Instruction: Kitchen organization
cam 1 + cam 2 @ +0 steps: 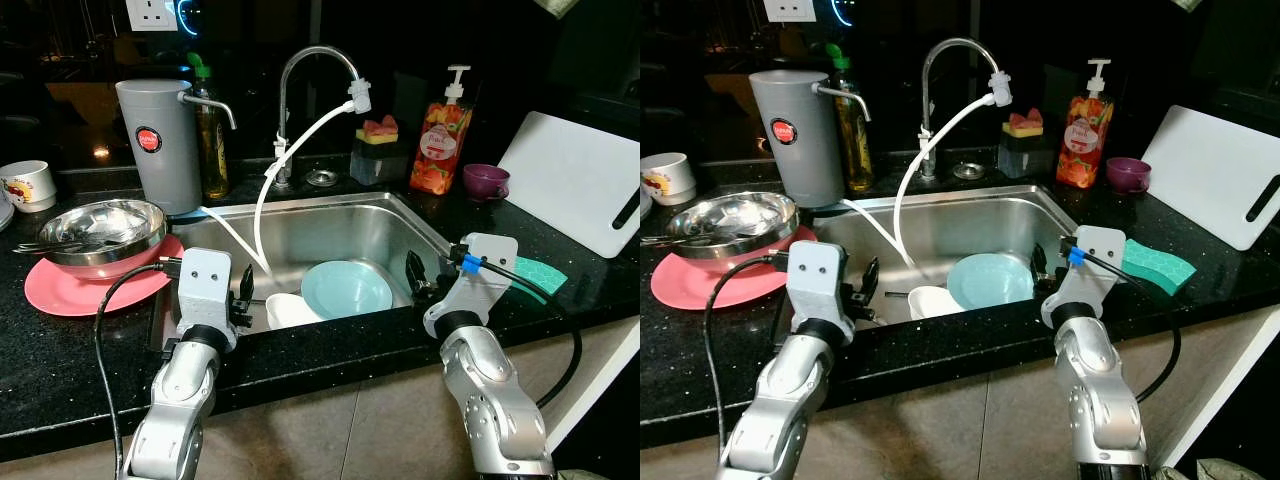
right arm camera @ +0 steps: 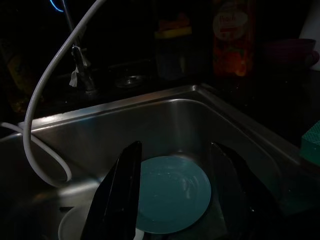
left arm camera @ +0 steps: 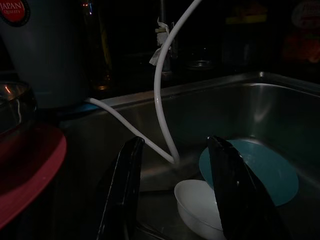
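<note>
Teal plate (image 1: 346, 288) lies in the sink (image 1: 330, 225) just ahead of your open right pincer (image 2: 175, 200), white bowl (image 1: 290, 308) before the open left pincer (image 3: 175, 200). Watch the hose (image 1: 262, 215): it could snag.

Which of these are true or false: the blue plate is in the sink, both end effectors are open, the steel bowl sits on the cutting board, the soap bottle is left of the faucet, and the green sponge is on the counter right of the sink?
1. The blue plate lies in the sink. True.
2. The left end effector and the right end effector are both open. True; neither holds anything.
3. The steel bowl sits on the cutting board. False; it sits on the pink plate.
4. The soap bottle stands left of the faucet. False; it stands to the right.
5. The green sponge lies on the counter right of the sink. True.
</note>
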Robot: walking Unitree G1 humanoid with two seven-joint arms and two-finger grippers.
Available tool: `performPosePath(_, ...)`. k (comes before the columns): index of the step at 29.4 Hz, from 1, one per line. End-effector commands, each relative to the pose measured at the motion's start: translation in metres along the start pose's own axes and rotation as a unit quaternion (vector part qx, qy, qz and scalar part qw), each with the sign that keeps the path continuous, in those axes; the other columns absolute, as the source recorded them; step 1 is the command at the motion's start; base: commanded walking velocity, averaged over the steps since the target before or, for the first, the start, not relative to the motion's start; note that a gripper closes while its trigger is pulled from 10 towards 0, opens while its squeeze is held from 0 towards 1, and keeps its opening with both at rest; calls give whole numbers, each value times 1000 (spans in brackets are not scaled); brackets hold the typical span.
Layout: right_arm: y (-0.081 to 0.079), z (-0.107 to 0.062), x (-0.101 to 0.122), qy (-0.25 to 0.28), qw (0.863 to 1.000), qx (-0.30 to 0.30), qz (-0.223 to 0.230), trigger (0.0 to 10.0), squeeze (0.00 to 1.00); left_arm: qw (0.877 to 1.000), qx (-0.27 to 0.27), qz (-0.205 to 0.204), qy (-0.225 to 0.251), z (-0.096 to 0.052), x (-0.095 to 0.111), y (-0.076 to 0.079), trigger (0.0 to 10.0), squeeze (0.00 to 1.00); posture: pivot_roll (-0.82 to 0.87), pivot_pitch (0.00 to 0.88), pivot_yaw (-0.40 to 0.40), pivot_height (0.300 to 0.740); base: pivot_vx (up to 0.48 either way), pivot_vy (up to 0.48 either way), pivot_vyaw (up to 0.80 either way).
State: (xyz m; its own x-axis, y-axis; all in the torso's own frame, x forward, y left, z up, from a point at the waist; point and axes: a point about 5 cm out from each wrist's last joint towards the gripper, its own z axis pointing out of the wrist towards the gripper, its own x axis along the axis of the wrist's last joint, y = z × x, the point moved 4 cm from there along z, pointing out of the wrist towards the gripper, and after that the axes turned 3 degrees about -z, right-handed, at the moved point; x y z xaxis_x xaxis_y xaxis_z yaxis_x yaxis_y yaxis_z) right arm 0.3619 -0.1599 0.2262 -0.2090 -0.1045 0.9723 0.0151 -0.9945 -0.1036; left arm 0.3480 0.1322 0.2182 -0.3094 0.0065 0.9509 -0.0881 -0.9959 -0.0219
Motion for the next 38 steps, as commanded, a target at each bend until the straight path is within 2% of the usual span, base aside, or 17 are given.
performPosePath(1, 1, -1, -2, -4, 1000, -4, 4, 10000, 0, 1000, -1, 3, -9, -2, -4, -2, 10000, 0, 76, 60, -42, 740, 0, 0, 0)
performPosePath(38, 0, 0, -1, -1, 1000, 0, 5, 10000, 0, 1000, -6, 2, -7, -1, -5, 2, 10000, 0, 77, 51, -43, 740, 0, 0, 0)
